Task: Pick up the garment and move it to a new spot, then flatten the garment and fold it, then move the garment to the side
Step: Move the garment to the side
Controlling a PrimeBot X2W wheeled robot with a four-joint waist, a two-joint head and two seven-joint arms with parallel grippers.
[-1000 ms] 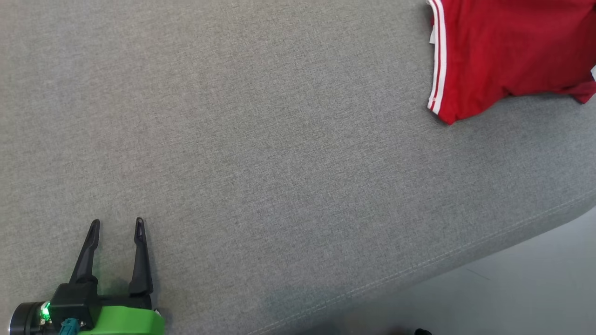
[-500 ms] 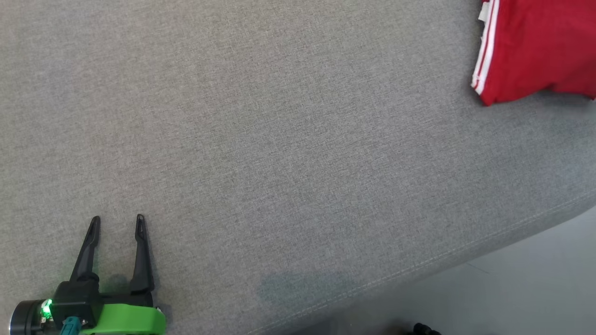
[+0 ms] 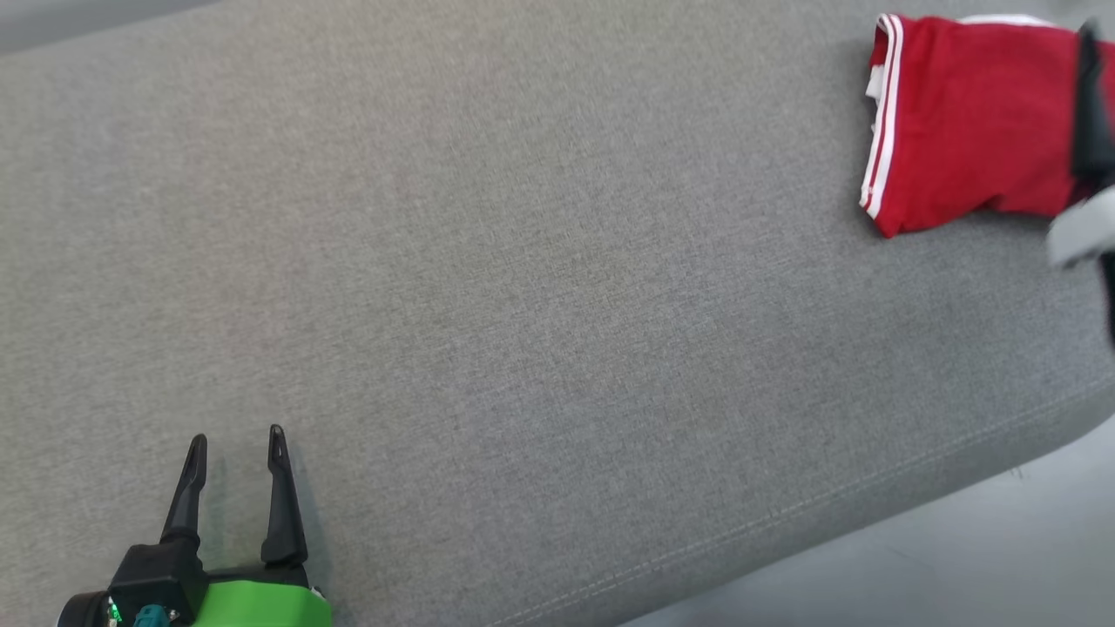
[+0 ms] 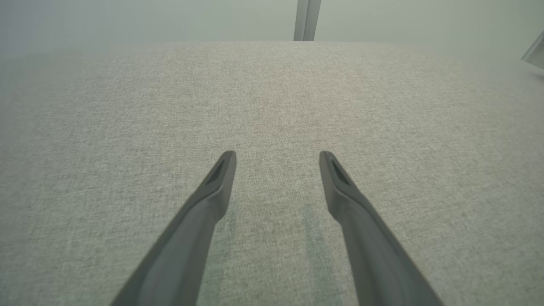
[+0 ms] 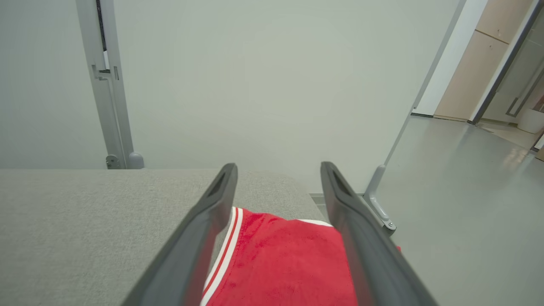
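The garment (image 3: 967,122) is red with white stripes along one edge and lies folded at the far right end of the grey upholstered surface (image 3: 523,287). My right gripper (image 5: 278,168) hangs open well above the garment (image 5: 280,263), its fingers spread over the red cloth and holding nothing. One of its dark fingers (image 3: 1089,113) shows blurred across the garment's right part. My left gripper (image 3: 237,435) stands open at the near left, far from the garment, with bare fabric between its fingers (image 4: 276,155).
The cushion's front seam (image 3: 827,514) runs diagonally at lower right, with grey floor (image 3: 1002,557) beyond. A pale wall (image 5: 255,85) and metal posts (image 5: 106,85) stand behind the cushion's far edge. A doorway (image 5: 501,63) opens at the right.
The head camera has shifted, so the whole picture moved. My right gripper's finger has come into the head view at the right edge, over the garment. The left gripper stays open in place.
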